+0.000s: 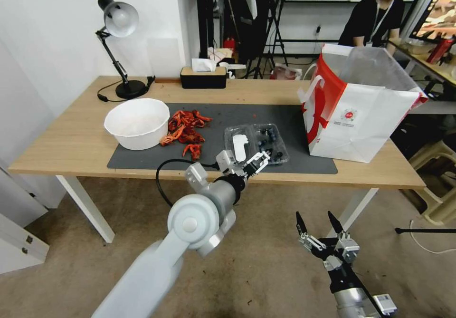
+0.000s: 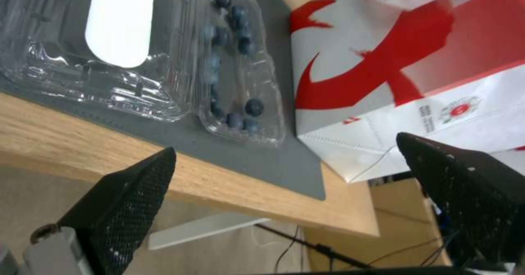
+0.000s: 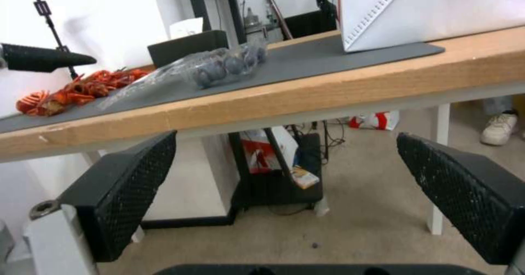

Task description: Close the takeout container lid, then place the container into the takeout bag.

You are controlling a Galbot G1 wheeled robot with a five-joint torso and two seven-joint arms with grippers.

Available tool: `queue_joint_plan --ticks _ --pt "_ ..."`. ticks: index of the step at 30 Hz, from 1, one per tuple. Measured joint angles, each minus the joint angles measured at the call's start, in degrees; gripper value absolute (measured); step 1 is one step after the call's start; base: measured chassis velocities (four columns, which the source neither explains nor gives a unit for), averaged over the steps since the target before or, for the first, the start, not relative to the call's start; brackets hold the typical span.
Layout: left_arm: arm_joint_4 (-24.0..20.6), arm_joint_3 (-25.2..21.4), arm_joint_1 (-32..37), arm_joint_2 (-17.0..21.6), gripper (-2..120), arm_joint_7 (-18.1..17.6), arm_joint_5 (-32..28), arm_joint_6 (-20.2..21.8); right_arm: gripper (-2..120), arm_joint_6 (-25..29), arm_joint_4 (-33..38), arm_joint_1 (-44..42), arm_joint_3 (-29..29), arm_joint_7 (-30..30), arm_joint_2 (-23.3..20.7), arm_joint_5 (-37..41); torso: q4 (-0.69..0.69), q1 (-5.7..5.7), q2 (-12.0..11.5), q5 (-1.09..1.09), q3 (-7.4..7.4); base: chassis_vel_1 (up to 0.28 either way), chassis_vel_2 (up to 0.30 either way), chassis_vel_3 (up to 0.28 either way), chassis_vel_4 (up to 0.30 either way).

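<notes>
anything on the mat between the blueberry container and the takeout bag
Nothing: in the head view, only bare grey mat separates the takeout container from the takeout bag; the left wrist view shows the same gap.

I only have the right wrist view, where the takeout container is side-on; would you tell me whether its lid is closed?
Observer: No. In the head view the lid lies flat open on the mat beside the takeout container, label up.
Operator: Thank you. My right gripper sits below the table edge; where is the left gripper?
Observer: The left gripper hovers at the table's near edge, just short of the container, fingers open.
Operator: Is the takeout bag ready?
Observer: The takeout bag stands upright on the container's right, mouth open.
</notes>
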Motion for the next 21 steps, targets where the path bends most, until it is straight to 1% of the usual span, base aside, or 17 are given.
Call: queue_joint_plan --ticks 2,6,7,8,11,15,21 --pt "0.7 0.5 -1.8 -0.4 100 -3.1 -1.8 0.4 100 0.2 -0.4 0.1 0.0 0.1 0.2 -0.1 0.00 0.00 0.0 0.00 0.00 0.000 0.000 0.000 0.000" --pt "0.9 0.5 -2.2 -0.5 100 -3.7 -2.4 0.5 100 0.3 -0.5 0.1 0.0 0.1 0.3 -0.2 -0.01 0.00 0.0 0.00 0.00 0.000 0.000 0.000 0.000" --pt "1.3 0.7 -4.3 -0.9 100 -6.9 -5.1 0.7 100 0.4 -0.7 0.1 0.0 0.2 0.8 -0.4 0.00 0.00 0.0 0.00 0.00 0.000 0.000 0.000 0.000" --pt "1.3 0.7 -4.3 -0.9 100 -6.9 -5.1 0.7 100 0.4 -0.7 0.1 0.0 0.2 0.8 -0.4 0.00 0.00 0.0 0.00 0.00 0.000 0.000 0.000 0.000" --pt "3.1 1.0 -6.3 -1.4 100 -9.6 -6.4 0.6 100 0.6 -1.2 0.3 -0.1 0.3 1.1 -0.8 0.00 0.00 0.0 0.00 0.00 0.000 0.000 0.000 0.000" --pt "5.1 1.6 -8.0 -1.4 100 -10.5 -6.7 0.4 100 0.6 -1.2 0.4 -0.1 0.4 1.2 -0.9 0.00 0.00 0.0 0.00 0.00 0.000 0.000 0.000 0.000" --pt "6.6 2.2 -9.1 -2.3 100 -10.9 -6.7 -0.1 100 0.7 -1.5 0.6 -0.1 0.5 1.4 -0.9 -0.01 0.00 0.0 0.00 0.00 0.000 0.000 0.000 0.000"
